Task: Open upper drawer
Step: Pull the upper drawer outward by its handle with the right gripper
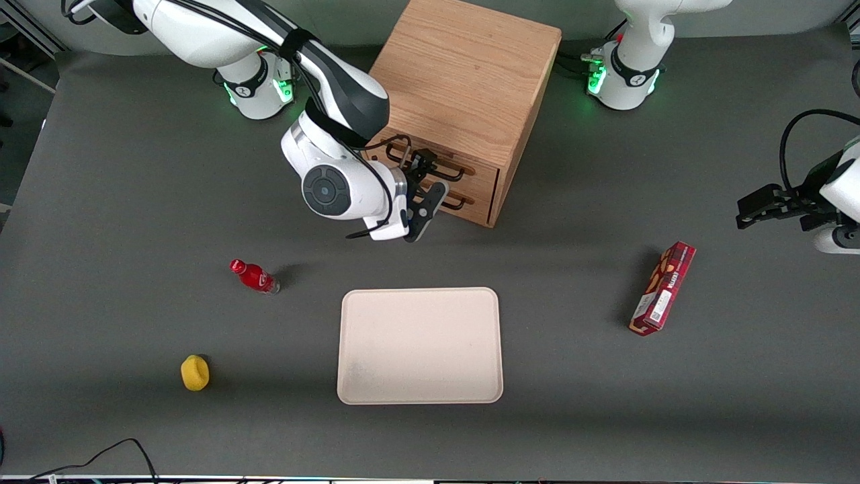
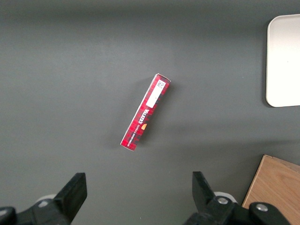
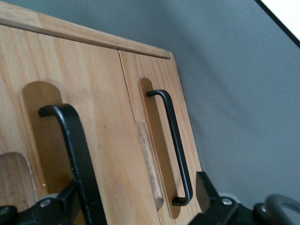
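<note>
Dark grey table (image 1: 134, 202), seen from the front: your oak cabinet (image 1: 470, 74) stands at the edge farthest from the camera, both drawers shut. The upper drawer (image 1: 430, 165) sits just above its twin, the lower drawer (image 1: 463, 202). Your right gripper (image 1: 424, 191) hangs directly in front of the drawer fronts, fingers (image 3: 70, 201) apart. The right wrist view adds what the front view hides: the upper drawer's black wire handle (image 3: 77, 154) runs between those spread fingers (contact cannot be judged), with the lower handle (image 3: 173, 150) beside it. The left wrist view alone shows the lettering on the red biscuit box (image 2: 145, 112), which reads "Walkers". A cream tray (image 1: 420, 346), a red bottle (image 1: 254, 276) and a yellow object (image 1: 195, 373) lie nearer the camera, well apart.
</note>
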{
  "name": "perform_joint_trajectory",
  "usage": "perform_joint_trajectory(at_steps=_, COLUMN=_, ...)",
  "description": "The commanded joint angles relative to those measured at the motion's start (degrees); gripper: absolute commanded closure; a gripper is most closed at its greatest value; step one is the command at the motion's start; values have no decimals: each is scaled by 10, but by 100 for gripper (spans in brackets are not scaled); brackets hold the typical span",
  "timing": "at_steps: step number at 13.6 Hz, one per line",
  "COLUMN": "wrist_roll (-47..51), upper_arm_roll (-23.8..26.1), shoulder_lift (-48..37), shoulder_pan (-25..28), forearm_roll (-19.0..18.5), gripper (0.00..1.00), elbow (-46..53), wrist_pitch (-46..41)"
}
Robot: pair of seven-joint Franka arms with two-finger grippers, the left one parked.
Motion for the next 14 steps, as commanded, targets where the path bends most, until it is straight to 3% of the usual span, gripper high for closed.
perform_joint_trajectory(at_steps=1, wrist_roll=11, upper_arm_roll=1, shoulder_lift=29, shoulder_pan=-6, forearm_roll=-26, gripper=0, elbow=38, wrist_pitch=7)
perform_joint_trajectory(at_steps=6, wrist_roll=9, upper_arm_roll=-10, shoulder_lift=72, shoulder_pan=-16, forearm_roll=-54, gripper=0, elbow=114, wrist_pitch=-15)
perform_joint_trajectory(at_steps=14, wrist_roll=6, upper_arm_roll=-54, shoulder_lift=115, shoulder_pan=-17, forearm_roll=-52, gripper=0, elbow=203, wrist_pitch=-56)
